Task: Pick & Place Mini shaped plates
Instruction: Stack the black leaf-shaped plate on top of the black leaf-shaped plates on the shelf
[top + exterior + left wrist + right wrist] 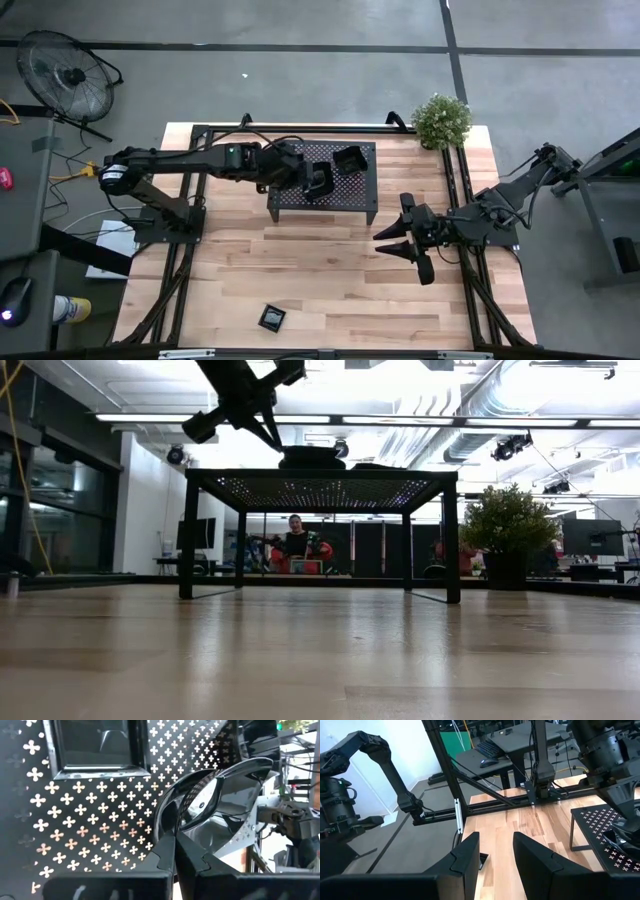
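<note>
High view: wooden table (330,270) with a black perforated mesh rack (290,200) toward its far side. Left arm reaches across from the left, left gripper (318,182) over the rack top.

Left wrist view: the fingers (167,855) are pressed nearly together, pinching the rim of a rounded plate (230,800), glossy black, leaf or teardrop in outline. It stands tilted on edge, and the far part of it rests on or just above the perforated surface; cannot tell which. A square plate (95,745) lies flat on the rack just beyond the held one, apart from it. From above, the left arm hides that square plate; another plate (349,158) sits near the rack's far right corner.

One more small dark square dish (271,318) lies alone on the wood near the table's front edge, well apart from the rack and both arms.

Right arm waits at the table's right side, right gripper (408,240) over bare wood, just off the rack's right front corner. Right wrist view: its two fingers (470,855) are spread with a clear gap, nothing between them.

Low view: rack (320,490) seen edge-on on its four legs, the left arm coming down from above onto its top. A potted plant (507,525) stands at the far right corner of the table. A seated person (295,540) shows in the room behind.
</note>
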